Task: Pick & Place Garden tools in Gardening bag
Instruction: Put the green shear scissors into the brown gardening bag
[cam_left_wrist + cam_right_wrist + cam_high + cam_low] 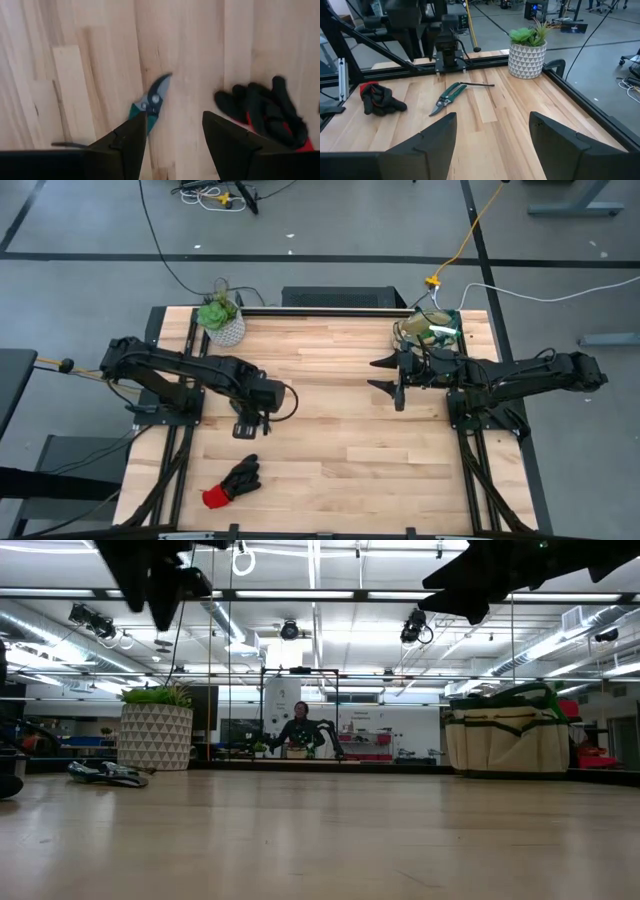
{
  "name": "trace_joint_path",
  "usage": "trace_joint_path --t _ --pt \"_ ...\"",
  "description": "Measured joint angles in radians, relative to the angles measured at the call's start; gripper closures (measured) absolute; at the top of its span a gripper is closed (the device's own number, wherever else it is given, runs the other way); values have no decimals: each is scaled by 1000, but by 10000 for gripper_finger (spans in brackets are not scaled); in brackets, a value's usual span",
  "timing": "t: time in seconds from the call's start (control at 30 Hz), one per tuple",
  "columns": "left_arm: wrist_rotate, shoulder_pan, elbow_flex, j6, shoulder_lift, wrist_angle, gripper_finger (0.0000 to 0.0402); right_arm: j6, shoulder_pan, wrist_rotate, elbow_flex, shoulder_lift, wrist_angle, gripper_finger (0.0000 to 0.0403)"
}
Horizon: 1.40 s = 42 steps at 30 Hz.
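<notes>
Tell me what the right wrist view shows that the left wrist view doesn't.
Only the right wrist view: the potted plant at the table's edge, part of the left arm above the shears, and the open right gripper. Only the left wrist view: the open left gripper hanging well above the shears. Both: the shears lying open on the wood and the glove beside them.

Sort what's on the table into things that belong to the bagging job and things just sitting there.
Belongs to the job:
- pruning shears, lying on the wood
- black glove with red cuff, near the front edge
- gardening bag, at the far right corner

Just there:
- potted plant, at the far left corner
</notes>
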Motion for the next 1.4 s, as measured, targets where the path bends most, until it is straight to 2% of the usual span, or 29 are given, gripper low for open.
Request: trace_joint_path --t 0.47,0.8,1.2,1.4 --pt "8 -72 -203 0 0 3 203 0 0 0 0 0 0 151" --pt "-13 -73 -377 -5 0 57 203 0 0 0 0 0 0 151" --pt "-96 -72 -470 4 0 194 203 0 0 0 0 0 -1 151" --pt "-134 -71 -514 83 0 258 203 0 0 0 0 0 -1 151"
